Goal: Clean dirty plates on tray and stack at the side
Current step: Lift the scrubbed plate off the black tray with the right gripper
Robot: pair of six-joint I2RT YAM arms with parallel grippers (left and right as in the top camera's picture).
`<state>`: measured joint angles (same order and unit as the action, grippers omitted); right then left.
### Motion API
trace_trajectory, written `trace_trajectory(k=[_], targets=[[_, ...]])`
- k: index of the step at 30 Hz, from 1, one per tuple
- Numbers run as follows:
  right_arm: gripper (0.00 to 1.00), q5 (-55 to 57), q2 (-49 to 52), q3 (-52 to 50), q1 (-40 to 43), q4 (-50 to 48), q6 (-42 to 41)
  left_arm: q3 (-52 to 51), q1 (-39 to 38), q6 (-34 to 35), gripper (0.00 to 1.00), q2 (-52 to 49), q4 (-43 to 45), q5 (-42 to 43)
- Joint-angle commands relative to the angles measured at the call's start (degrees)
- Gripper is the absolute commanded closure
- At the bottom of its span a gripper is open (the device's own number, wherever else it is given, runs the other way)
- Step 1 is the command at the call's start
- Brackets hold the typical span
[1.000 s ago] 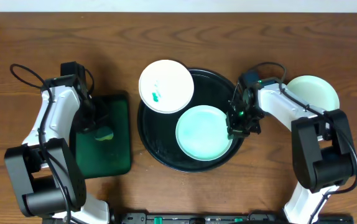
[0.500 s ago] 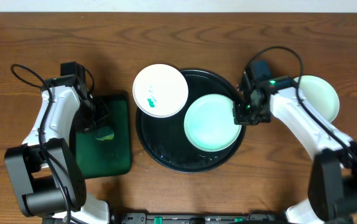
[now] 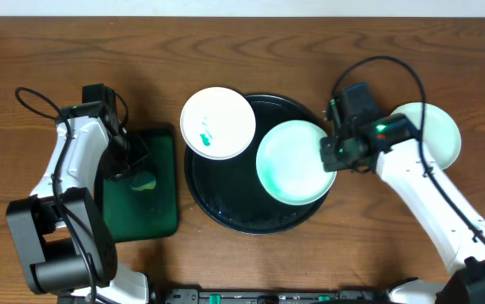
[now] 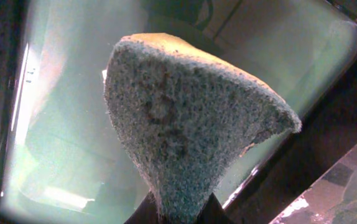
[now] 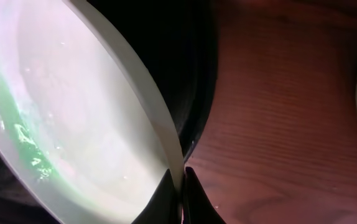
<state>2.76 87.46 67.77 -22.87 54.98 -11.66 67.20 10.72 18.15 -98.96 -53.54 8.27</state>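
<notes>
Right end effector point(image 3: 327, 156) pinches one of three plates point(image 3: 289, 165) over one tray point(image 3: 226, 211); left end effector point(image 4: 178, 213) clenches a sponge point(image 4: 185, 124).

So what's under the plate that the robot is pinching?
The black tray is under it, showing beside the plate. The right fingers pinch the plate's edge. The tray's part right underneath is covered and can't be seen.

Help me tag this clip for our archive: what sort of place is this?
Probably a robotics test bench staged for dishwashing, not a real kitchen: robot arms at a wooden table, white plates at a round black tray, and a sponge over a green tray.
</notes>
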Motion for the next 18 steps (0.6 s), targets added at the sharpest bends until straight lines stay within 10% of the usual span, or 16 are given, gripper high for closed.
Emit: trace_trajectory(k=[1, 18], targets=[[0.99, 7.1, -0.9, 1.3, -4.0, 0.3, 0.7, -0.3, 0.1, -0.5, 0.93, 0.0, -0.2, 0.3], [0.99, 18.5, -0.9, 6.9, -6.9, 0.1, 3.3, -0.3, 0.1, -0.5, 0.92, 0.0, -0.3, 0.3]])
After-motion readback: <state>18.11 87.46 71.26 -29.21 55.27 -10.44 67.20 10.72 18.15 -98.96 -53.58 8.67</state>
